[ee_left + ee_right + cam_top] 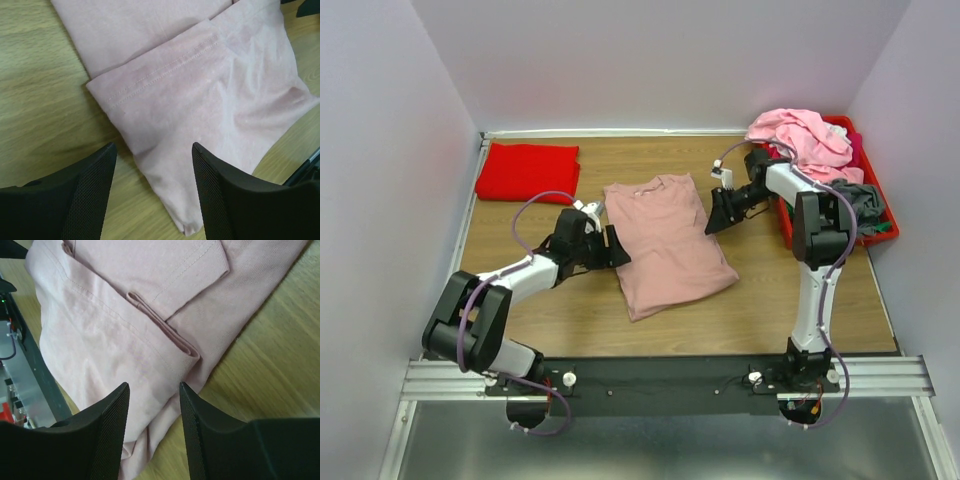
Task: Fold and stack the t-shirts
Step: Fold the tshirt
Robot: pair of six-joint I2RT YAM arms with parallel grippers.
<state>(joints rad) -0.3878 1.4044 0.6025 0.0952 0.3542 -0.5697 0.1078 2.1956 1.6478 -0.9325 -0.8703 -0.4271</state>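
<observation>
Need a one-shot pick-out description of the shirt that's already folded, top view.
On the wooden table, look to the far left corner by the white walls. The bright red fabric t-shirt lies there as a flat folded rectangle. The dusty-pink t-shirt at mid-table is bigger and paler; the red plastic bin at far right is rigid and heaped with crumpled clothes.

Wooden table [560, 310], pale lavender walls [620, 60]

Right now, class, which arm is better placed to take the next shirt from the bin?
Probably right: the right pincer is near the bin; the left pincer lies beyond the pink shirt.
</observation>
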